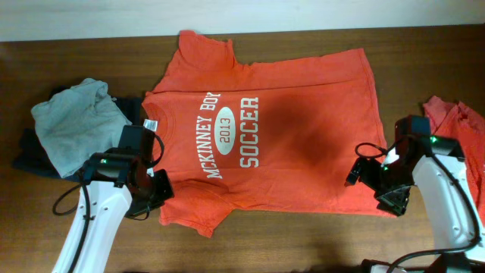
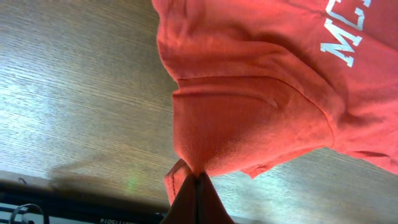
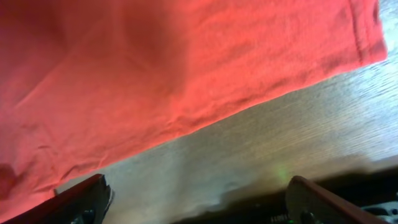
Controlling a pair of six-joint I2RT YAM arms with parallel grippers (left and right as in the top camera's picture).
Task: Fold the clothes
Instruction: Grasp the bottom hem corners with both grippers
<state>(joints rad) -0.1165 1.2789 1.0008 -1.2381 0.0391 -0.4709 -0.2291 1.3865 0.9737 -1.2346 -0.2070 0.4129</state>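
Zero folds done, orange shirt [image 1: 258, 129] lies flat | left gripper [image 2: 198, 186] pinching its edge | right gripper [image 3: 199, 194] spread beside the hem | grey garment [image 1: 76, 125] unfolded

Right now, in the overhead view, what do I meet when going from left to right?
In order: grey garment, left gripper, orange T-shirt, right gripper, red garment at the right edge.

You see a matt, finely knit orange cloth shirt [image 1: 303, 136] with smooth white print, a wood-grain table [image 2: 74, 93] with a faint sheen, and soft matt grey cloth [image 1: 76, 125].
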